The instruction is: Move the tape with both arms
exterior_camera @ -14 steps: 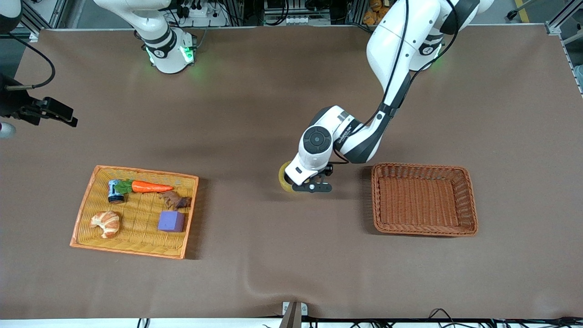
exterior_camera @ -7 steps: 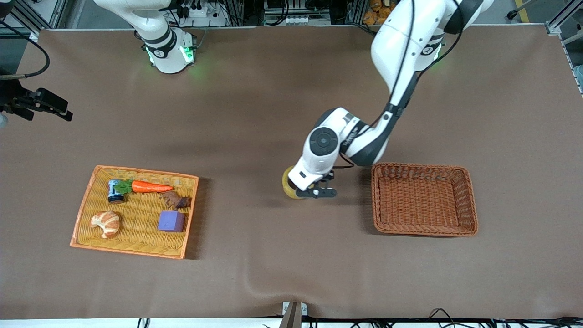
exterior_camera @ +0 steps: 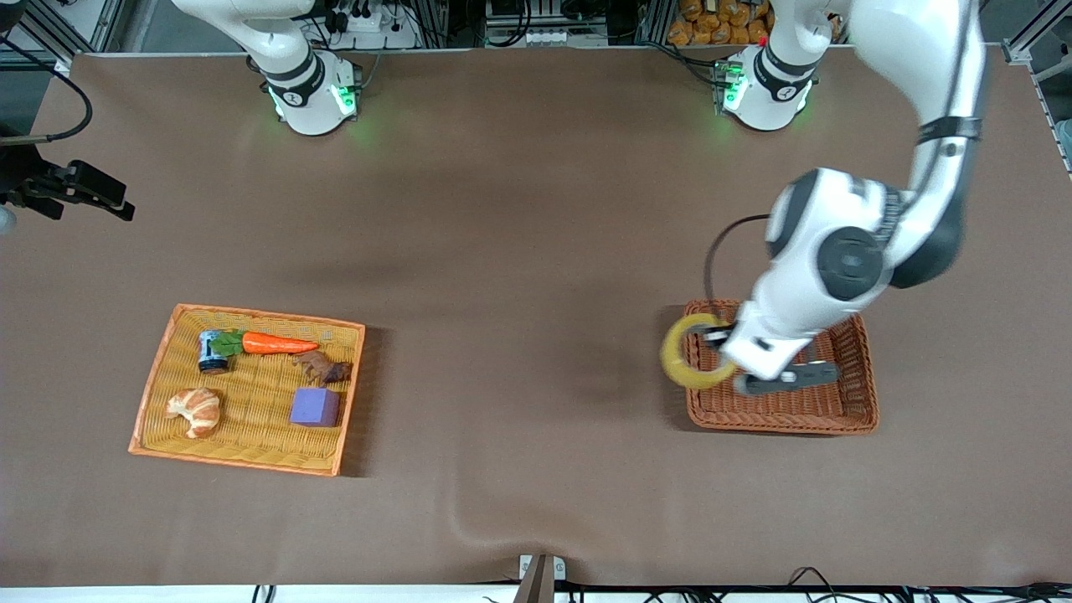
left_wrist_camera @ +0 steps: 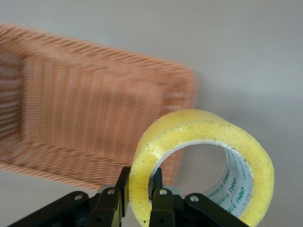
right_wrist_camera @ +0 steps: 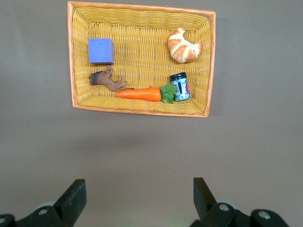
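The tape (left_wrist_camera: 201, 161) looks like glossy translucent yellow plastic, its cut face grainy and speckled, with a pale printed liner inside the hole. The brown basket (exterior_camera: 846, 419) by the left arm's end of the desk is ribbed woven wicker, matt and rough. The yellow tray (right_wrist_camera: 142, 101) has a finer weave with a smooth orange rim. The tabletop (exterior_camera: 519, 209) is matt brown, cloth-like — one wrinkle near the front edge. Both arms (exterior_camera: 846, 251) show glossy white shells, and the left gripper (left_wrist_camera: 137, 208) has matt black fingers.

The only lettering I can make out is green print repeating "deli" on the white inner core of the tape (left_wrist_camera: 234, 182) I'm holding; the rest is unreadable.
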Controlling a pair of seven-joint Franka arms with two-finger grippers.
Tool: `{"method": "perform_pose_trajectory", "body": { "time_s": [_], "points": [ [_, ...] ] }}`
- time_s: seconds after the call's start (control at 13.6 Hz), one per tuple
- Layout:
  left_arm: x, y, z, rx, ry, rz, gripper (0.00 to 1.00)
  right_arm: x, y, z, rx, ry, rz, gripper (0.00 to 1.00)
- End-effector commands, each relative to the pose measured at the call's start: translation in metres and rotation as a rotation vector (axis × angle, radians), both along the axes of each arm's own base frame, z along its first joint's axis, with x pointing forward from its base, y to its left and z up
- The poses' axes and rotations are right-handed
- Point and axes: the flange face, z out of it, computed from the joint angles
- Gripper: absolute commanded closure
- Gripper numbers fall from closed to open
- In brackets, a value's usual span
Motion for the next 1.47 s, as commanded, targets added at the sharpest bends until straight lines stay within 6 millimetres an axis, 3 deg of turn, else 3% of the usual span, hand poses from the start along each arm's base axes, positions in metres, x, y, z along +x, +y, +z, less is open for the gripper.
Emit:
{"method": "perform_pose_trajectory", "body": {
  "time_s": [0.0,0.15,0.29,0.37,0.44,0.51,0.66,0.73,0.88,1.03,1.18,1.4],
  "points": [
    [-0.018,0.076,-0.049,0.008,0.045,-0.002,1.00,-0.003,0.001,0.003,-0.007,-0.004,0.006,0.00],
    [-0.021,0.126,-0.078,-0.004,0.030,0.026,1.00,-0.002,0.001,0.002,-0.007,-0.004,0.006,0.00],
    [-0.019,0.143,-0.099,-0.011,0.007,0.035,1.00,-0.002,0.004,0.002,-0.007,-0.006,0.010,0.00],
    [-0.014,0.144,-0.096,-0.011,-0.007,0.033,0.85,-0.002,0.004,0.002,-0.007,-0.006,0.010,0.00],
    [-0.008,0.141,-0.088,-0.012,-0.024,0.030,0.17,-0.002,0.004,0.002,-0.007,-0.004,0.012,0.00],
    [-0.008,0.137,-0.074,-0.012,-0.039,0.027,0.00,-0.002,0.004,0.002,-0.007,-0.003,0.012,0.00],
    [-0.013,0.145,-0.014,-0.003,-0.070,0.028,0.00,-0.002,0.004,0.002,-0.007,-0.003,0.012,0.00],
    [-0.013,0.150,0.031,0.001,-0.122,0.017,0.00,-0.002,0.005,0.002,-0.007,-0.004,0.013,0.00],
    [-0.022,0.160,0.141,0.013,-0.214,-0.076,0.00,-0.002,0.007,0.002,-0.007,-0.003,0.016,0.00],
    [-0.046,0.177,0.217,0.015,-0.235,-0.112,0.00,-0.002,0.008,0.002,-0.007,-0.004,0.018,0.00],
    [-0.076,0.170,0.270,0.026,-0.277,-0.127,0.00,-0.002,0.010,0.002,-0.007,0.000,0.023,0.00],
    [-0.100,0.168,0.288,0.031,-0.240,-0.127,0.00,-0.002,0.010,0.001,-0.007,0.005,0.023,0.00]
  ]
}}
